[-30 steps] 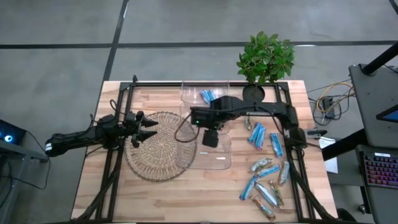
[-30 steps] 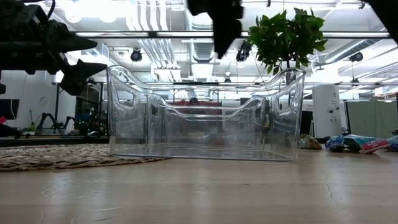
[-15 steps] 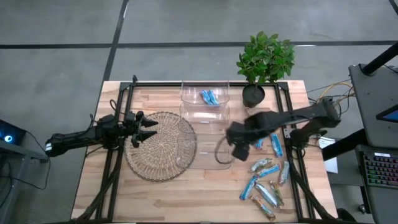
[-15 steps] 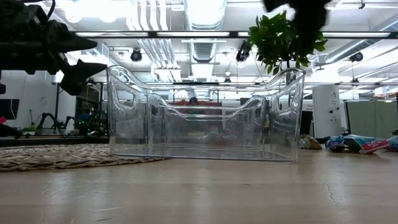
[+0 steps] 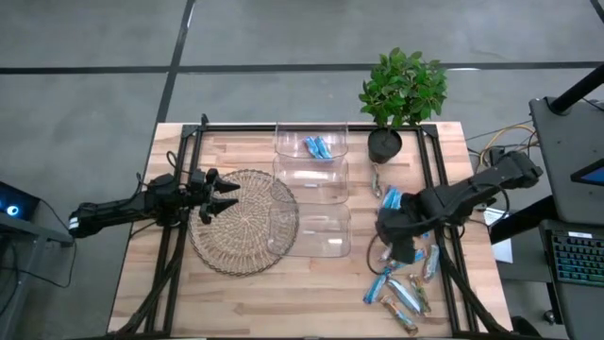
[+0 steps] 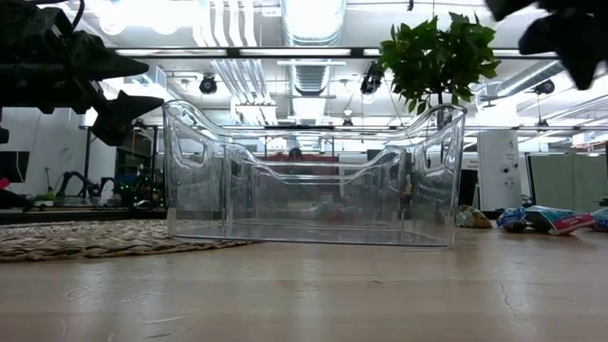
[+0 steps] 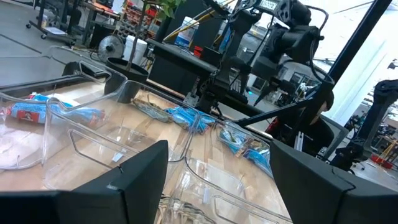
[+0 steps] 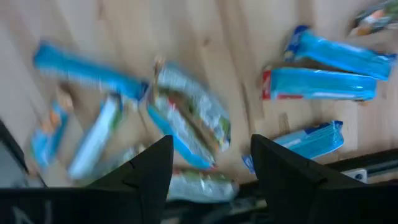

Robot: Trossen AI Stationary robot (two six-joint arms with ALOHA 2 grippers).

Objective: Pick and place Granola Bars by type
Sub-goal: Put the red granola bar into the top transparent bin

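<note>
Blue-wrapped granola bars lay heaped at the table's four o'clock corner, directly beneath the right claw, its fingers spread wide, while the left claw, also open, waited at nine o'clock.

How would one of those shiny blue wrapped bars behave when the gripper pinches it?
Probably light and fairly stiff: the blue bars lie flat and straight on the wood. The glossy wrapper looks slippery, so one might slide. Crowded neighbours under the right gripper may get nudged.

Right gripper and left gripper both hover, fingers spread.
</note>
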